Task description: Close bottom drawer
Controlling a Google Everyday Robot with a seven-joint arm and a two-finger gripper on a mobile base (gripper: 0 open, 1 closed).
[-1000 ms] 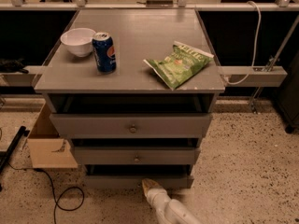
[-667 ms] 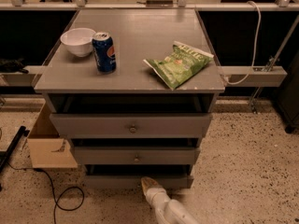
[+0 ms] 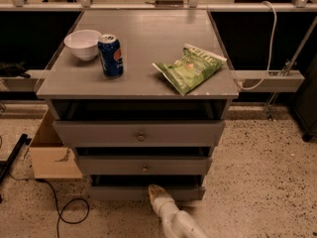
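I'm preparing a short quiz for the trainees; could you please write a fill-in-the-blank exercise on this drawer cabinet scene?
1. The gripper is at the front of the bottom drawer, lowest of ___ drawers.
2. The soda can stands between the white bowl and the ___ chip bag.
3. The cardboard box sits on the ___ beside the cabinet.
Missing words: three; green; floor.

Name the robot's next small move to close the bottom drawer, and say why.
Probably push the gripper straight forward into the bottom drawer: it sits pulled out, with a dark gap above its front, and the gripper is near that front's middle.
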